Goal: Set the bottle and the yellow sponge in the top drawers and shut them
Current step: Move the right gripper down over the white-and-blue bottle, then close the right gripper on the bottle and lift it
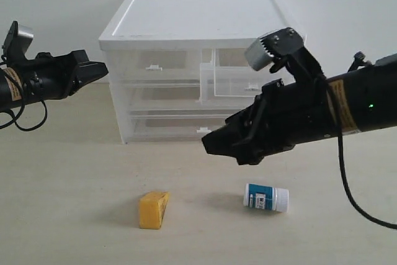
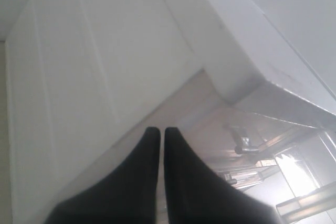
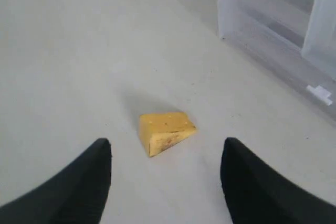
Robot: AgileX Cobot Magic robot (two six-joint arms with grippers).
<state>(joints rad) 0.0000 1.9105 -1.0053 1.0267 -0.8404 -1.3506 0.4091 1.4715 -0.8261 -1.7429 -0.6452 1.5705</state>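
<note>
The yellow sponge [image 1: 153, 210] lies on the table in front of the cabinet, left of the bottle [image 1: 266, 197], which lies on its side. My right gripper [image 1: 211, 143] hovers above the table between them, and its jaws stand part open and empty. In the right wrist view the sponge [image 3: 165, 131] lies just ahead of that gripper [image 3: 168, 142]. The top right drawer [image 1: 236, 77] is pulled out; the top left drawer [image 1: 153, 63] is pushed in. My left gripper [image 1: 102, 69] is shut and empty beside the cabinet's upper left corner; in its wrist view this gripper [image 2: 161, 129] points along the cabinet.
The white cabinet [image 1: 195, 20] stands at the back of the table, with two wide drawers [image 1: 167, 125] under the top pair. The open drawer juts out just behind my right arm. The cabinet's side wall [image 2: 105, 51] fills most of the left wrist view.
</note>
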